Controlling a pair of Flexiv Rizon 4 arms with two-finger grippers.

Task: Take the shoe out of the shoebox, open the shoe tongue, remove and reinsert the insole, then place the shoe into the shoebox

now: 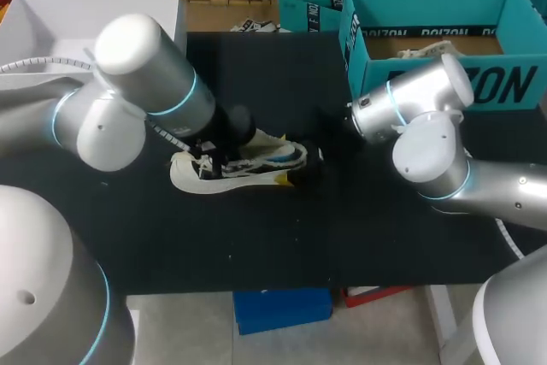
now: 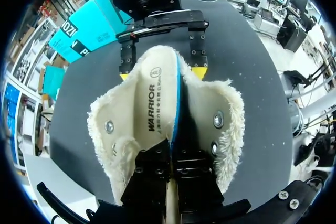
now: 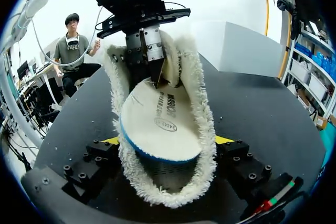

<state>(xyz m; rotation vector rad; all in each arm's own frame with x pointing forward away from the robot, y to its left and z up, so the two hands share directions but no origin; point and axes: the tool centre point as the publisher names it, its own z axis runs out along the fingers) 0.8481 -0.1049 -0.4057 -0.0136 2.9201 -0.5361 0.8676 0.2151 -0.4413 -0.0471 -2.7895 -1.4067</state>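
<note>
Desk (image 1: 342, 228): black top, carrying all items listed.

Shoe (image 1: 244, 168): pale, with a fleece lining (image 2: 231, 114). Stands upright on its sole near the middle of the desk, well apart from the box.

Insole (image 2: 152, 111): cream with a blue edge. Heel end is raised out of the shoe's opening, toe end is down inside.

Left claw (image 2: 172, 153): at the front of the shoe's opening, fingers narrow and pinched on the insole's edge.

Right claw (image 3: 167, 145): at the heel end, fingers wide, one on each side of the shoe and pressing its sides; yellow tips show beside the fleece.

Shoebox (image 1: 513, 6): teal, open, at the far right corner of the desk.
</note>
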